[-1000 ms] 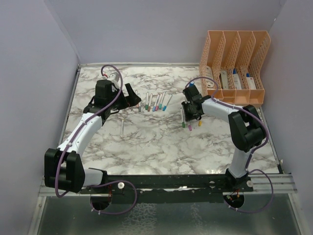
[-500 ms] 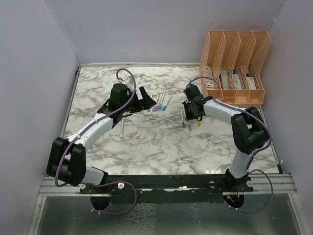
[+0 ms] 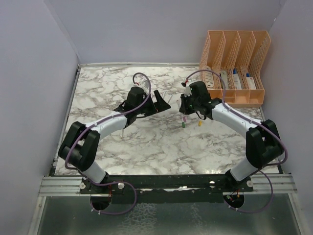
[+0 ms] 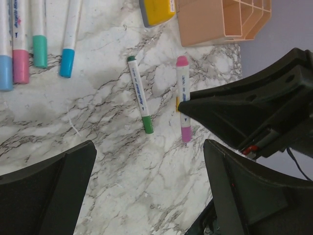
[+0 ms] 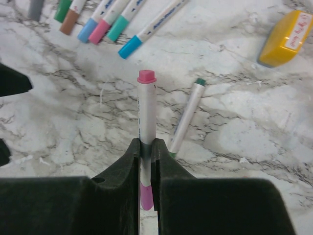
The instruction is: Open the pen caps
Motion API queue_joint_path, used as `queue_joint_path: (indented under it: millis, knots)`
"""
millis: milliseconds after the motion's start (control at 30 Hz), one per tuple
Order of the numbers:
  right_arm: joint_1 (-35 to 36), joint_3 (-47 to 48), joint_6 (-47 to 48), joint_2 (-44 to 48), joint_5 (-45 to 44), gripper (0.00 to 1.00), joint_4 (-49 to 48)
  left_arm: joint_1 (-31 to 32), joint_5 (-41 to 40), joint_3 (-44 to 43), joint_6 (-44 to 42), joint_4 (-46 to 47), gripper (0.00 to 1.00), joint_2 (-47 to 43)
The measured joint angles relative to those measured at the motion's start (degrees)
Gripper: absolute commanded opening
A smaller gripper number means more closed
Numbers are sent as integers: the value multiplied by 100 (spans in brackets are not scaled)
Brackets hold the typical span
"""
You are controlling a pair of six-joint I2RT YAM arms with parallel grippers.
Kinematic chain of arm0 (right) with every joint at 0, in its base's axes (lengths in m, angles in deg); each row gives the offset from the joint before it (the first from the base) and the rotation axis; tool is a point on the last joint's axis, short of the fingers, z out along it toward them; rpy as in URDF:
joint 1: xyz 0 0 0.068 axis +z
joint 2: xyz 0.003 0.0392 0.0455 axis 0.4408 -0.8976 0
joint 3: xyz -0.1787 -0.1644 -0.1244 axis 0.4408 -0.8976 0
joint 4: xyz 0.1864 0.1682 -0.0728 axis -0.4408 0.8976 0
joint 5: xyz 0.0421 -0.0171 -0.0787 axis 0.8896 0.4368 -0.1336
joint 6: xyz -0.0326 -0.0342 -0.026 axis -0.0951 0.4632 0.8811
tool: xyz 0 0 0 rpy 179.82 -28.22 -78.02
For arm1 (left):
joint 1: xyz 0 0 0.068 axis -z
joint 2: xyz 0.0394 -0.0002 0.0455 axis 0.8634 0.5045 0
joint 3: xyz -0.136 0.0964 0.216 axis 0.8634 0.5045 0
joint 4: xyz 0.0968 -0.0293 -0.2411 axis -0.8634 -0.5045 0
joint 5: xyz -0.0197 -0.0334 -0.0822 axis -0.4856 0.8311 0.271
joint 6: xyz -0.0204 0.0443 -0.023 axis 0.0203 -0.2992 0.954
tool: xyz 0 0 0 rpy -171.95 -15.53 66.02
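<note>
My right gripper (image 5: 146, 147) is shut on a thin white pen (image 5: 146, 110) around its middle. The pen has a pink cap (image 5: 146, 195) behind my fingers and a pink tip end (image 5: 146, 76) pointing away. A green-capped pen (image 5: 187, 117) lies on the marble just right of it. My left gripper (image 4: 149, 186) is open and empty, facing both pens (image 4: 140, 101) from a short distance. Several more capped pens, blue, pink and teal (image 4: 39, 51), lie in a row to its left. In the top view the two grippers (image 3: 155, 103) (image 3: 185, 105) are close together mid-table.
An orange file organiser (image 3: 234, 68) stands at the back right corner. A stubby yellow item (image 5: 286, 38) sits on the marble (image 3: 146, 142) right of the pens. Purple walls enclose the table on three sides.
My left arm has swung right, from the row of pens to just beside the right gripper. My right gripper has shifted slightly back and left, having closed on the pink-capped pen and lifted it off the table.
</note>
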Motion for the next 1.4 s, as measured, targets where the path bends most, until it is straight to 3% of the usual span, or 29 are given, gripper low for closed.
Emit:
queue_joint_path:
  millis: [300, 800, 1200, 1400]
  knots:
    - [236, -170, 157, 142, 798, 1, -393, 293, -131, -345, 168, 240, 94, 271]
    - [352, -448, 42, 498, 1832, 1, -1104, 413, -610, -332, 549, 516, 85, 387]
    - [387, -778, -424, 710, 1934, 1, -1709, 509, -772, -210, 833, 817, 59, 378]
    - [389, -778, -549, 710, 1906, 1, -1762, 540, -791, -149, 949, 942, 36, 326]
